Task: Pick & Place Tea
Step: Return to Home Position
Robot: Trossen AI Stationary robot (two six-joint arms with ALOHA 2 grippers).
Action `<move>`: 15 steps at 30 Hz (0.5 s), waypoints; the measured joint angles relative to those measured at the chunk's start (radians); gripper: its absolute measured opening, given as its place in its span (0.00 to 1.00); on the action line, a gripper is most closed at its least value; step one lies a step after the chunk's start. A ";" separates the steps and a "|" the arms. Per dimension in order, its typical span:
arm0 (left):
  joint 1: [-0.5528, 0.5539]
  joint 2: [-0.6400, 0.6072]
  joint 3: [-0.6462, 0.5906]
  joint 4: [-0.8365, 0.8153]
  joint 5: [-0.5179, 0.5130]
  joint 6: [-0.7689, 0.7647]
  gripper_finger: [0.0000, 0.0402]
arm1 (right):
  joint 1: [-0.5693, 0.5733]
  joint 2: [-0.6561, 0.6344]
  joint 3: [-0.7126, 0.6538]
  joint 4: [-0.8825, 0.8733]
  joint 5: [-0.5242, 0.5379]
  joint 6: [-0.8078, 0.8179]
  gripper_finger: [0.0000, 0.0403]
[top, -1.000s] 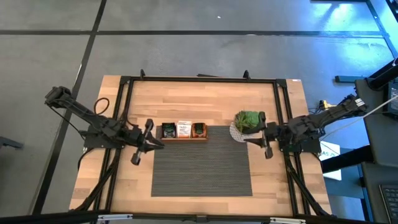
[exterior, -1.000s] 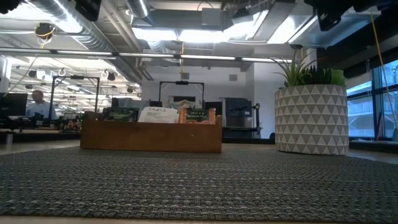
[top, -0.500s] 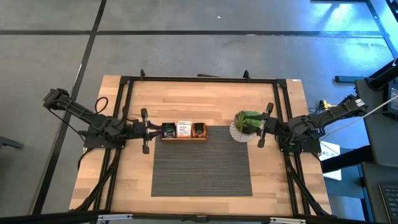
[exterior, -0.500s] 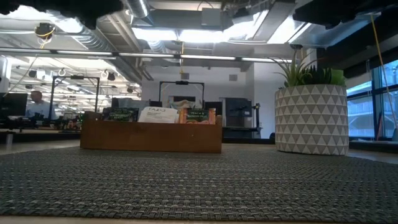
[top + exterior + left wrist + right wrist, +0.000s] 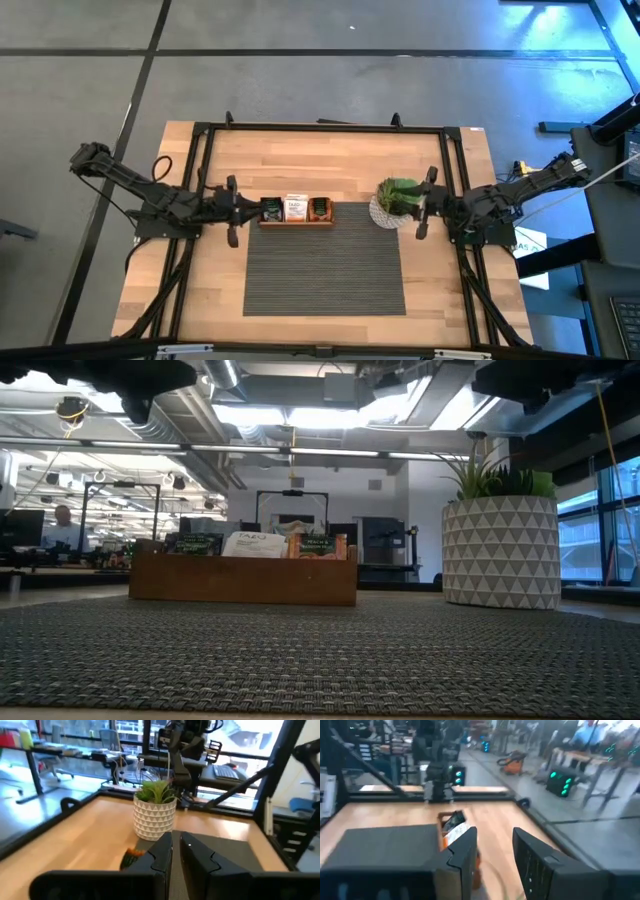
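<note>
Tea sachets stand upright in a long wooden tray at the table's middle: a dark one, a white one and a dark-orange one. In the low view they stick up above the tray's wall. My left gripper is just left of the tray, pointing level at it, shut and empty; its wrist view shows an orange sachet edge past one finger. My right gripper is beside the potted plant, open and empty, pointing toward the tray.
A dark ribbed mat lies in front of the tray. The plant's white patterned pot stands at the tray's right, close to my right gripper. A black frame runs round the table. A person sits in the room far behind.
Both grippers have moved toward the table's far edge and turned about their wrists. The left now stands level beside the tray's left end, the right beside the plant. In the last half second they have kept nearly still.
</note>
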 joint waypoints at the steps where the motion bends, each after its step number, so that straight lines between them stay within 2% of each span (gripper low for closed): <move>1: 0.000 -0.009 0.000 -0.010 0.007 -0.014 0.08 | 0.000 0.000 0.000 -0.011 -0.023 0.029 0.32; 6: 0.000 -0.118 0.000 -0.142 0.085 -0.031 0.08 | 0.002 0.001 0.000 -0.052 -0.138 0.138 0.32; 12: -0.003 -0.241 0.000 -0.284 0.090 -0.063 0.07 | 0.002 0.011 0.000 -0.042 -0.145 0.175 0.32; 15: -0.017 -0.285 0.000 -0.364 0.054 -0.071 0.07 | 0.002 0.030 0.000 -0.042 -0.145 0.166 0.32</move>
